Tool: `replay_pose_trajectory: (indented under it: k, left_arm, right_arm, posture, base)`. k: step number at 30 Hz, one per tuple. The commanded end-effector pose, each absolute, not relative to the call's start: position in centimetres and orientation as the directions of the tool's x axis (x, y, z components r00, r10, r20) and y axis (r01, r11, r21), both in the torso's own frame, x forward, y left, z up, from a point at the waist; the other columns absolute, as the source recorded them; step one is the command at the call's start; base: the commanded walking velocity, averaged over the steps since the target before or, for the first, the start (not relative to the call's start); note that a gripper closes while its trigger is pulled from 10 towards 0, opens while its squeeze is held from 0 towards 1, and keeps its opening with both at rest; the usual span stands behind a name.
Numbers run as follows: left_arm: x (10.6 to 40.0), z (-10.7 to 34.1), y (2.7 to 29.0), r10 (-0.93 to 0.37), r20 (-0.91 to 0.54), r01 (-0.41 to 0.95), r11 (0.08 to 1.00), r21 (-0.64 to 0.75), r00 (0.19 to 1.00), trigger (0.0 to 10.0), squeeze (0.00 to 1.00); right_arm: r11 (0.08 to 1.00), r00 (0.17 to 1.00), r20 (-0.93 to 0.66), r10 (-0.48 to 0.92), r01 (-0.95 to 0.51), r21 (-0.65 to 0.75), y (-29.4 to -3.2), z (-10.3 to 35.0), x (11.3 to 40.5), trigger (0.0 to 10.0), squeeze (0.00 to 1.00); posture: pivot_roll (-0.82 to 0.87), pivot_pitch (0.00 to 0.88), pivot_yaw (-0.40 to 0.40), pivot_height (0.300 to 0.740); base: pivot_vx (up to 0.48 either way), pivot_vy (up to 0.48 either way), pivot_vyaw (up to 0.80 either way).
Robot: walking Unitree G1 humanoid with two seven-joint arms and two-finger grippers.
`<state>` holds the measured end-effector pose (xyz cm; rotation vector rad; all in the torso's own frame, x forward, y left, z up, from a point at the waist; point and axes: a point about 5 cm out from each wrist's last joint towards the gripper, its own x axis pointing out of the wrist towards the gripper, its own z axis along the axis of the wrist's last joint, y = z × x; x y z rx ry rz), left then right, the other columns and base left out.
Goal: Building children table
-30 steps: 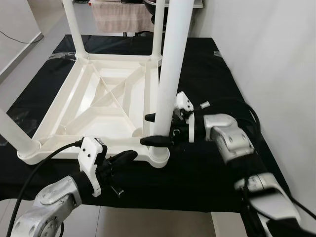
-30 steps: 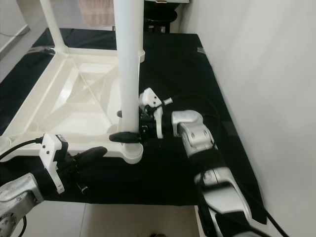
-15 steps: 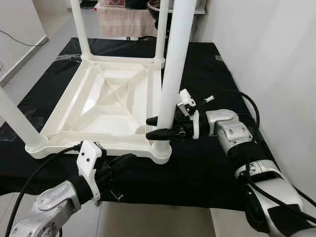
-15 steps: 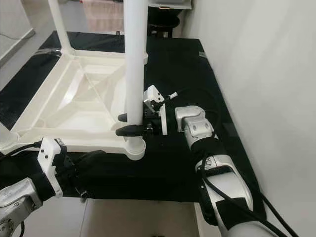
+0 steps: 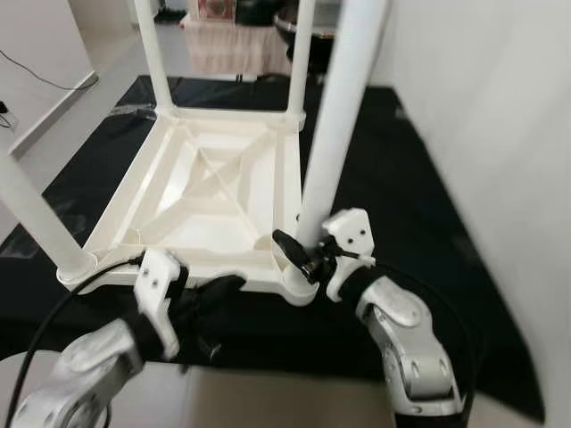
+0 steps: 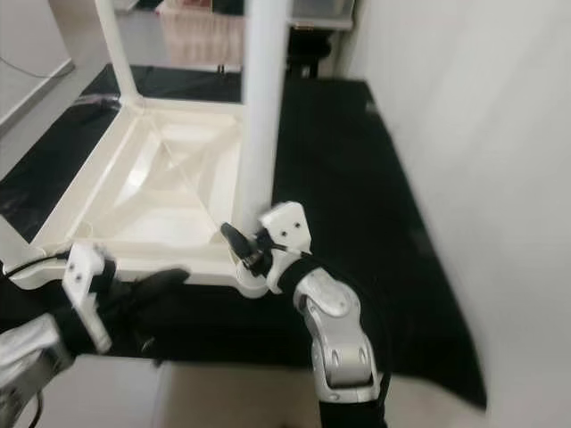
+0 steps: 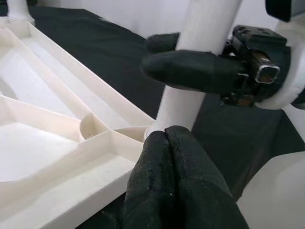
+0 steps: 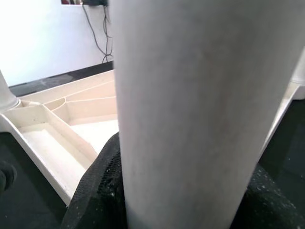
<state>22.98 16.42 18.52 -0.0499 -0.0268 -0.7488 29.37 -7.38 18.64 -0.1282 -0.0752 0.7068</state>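
Observation:
A white plastic children's table [image 5: 192,201] lies upside down on a black cloth, with its ribbed underside facing up. Its legs stand upright in the corner sockets. My right gripper [image 5: 299,254] is shut on the near right leg [image 5: 337,134] just above the socket, one black finger on each side of it. That leg [image 8: 200,95] looms large in the right wrist view, with black fingertips [image 8: 97,191] beside it. My left gripper [image 5: 227,285] is shut and empty, fingertips [image 7: 167,157] pressed together just in front of the same corner.
The black cloth [image 5: 401,178] stretches to the right of the table and ends at a front edge near my arms. A white wall [image 5: 500,134] stands close on the right. Other legs rise at the near left [image 5: 31,214] and far corners [image 5: 152,53].
The whole view has shifted. My right arm has swung from the leg's right side round to its near side, still clasping the leg low down. My left gripper stays shut by the front edge.

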Motion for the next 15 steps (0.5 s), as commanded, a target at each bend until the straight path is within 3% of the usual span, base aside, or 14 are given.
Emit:
replay_pose_trajectory:
  k: [1, 3, 4, 5, 6, 9, 10, 15]
  left_arm:
    - [22.9, 18.1, 16.5, -0.686, 0.015, 0.686, 0.726, -0.047, 0.727, 10.0, 0.0]
    - [22.9, 18.1, 16.5, -0.68, 0.015, 0.68, 0.732, -0.043, 0.733, 10.0, 0.0]
    - [22.9, 18.0, 16.5, -0.668, 0.019, 0.668, 0.743, -0.042, 0.744, 10.0, 0.0]
    - [22.9, 18.0, 16.5, -0.668, 0.019, 0.668, 0.743, -0.042, 0.744, 10.0, 0.0]
    - [22.8, 18.0, 16.5, -0.659, 0.022, 0.659, 0.751, -0.041, 0.752, 10.0, 0.0]
    - [22.8, 18.0, 16.6, -0.655, 0.023, 0.655, 0.755, -0.041, 0.756, 10.0, 0.0]
    - [22.8, 18.0, 16.5, -0.662, 0.022, 0.662, 0.748, -0.042, 0.75, 10.0, 0.0]
    - [22.9, 18.0, 16.4, -0.669, 0.021, 0.669, 0.742, -0.045, 0.743, 10.0, 0.0]
  right_arm:
    - [0.755, 0.765, -0.136, 0.629, -0.644, -0.127, -7.8, 15.5, 29.8, 0.0, 0.0]
    - [0.766, 0.773, -0.141, 0.619, -0.633, -0.109, -7.6, 15.5, 30.6, 0.0, 0.0]
    - [0.773, 0.778, -0.154, 0.609, -0.625, -0.107, -7.3, 15.5, 31.0, 3.4, 0.0]
    - [0.773, 0.778, -0.154, 0.609, -0.625, -0.107, -7.3, 15.5, 31.0, 3.4, 0.0]
    - [0.774, 0.777, -0.153, 0.611, -0.627, -0.089, -7.0, 15.7, 31.3, 10.0, 0.0]
    - [0.761, 0.761, -0.13, 0.636, -0.646, -0.063, -6.8, 16.3, 31.6, 10.0, 0.0]
    - [0.749, 0.748, -0.104, 0.656, -0.662, -0.037, -7.0, 16.9, 31.8, 10.0, 1.0]
    - [0.674, 0.674, -0.039, 0.738, -0.738, -0.014, -7.5, 18.4, 32.1, 10.0, 1.0]
  posture:
    - [0.02, 0.2, -0.07, 0.74]
    - [0.03, 0.196, -0.073, 0.74]
    - [0.04, 0.195, -0.077, 0.74]
    - [0.04, 0.195, -0.077, 0.74]
    - [0.04, 0.193, -0.077, 0.74]
    - [0.04, 0.192, -0.075, 0.74]
    - [0.03, 0.187, -0.071, 0.74]
    - [0.04, 0.184, -0.074, 0.74]
  base:
    - [0.0, 0.0, 0.0]
    - [0.0, 0.0, 0.0]
    - [0.0, 0.0, 0.0]
    - [0.0, 0.0, 0.0]
    - [0.0, 0.0, 0.0]
    - [0.0, 0.0, 0.0]
    - [0.0, 0.0, 0.0]
    - [0.0, 0.0, 0.0]
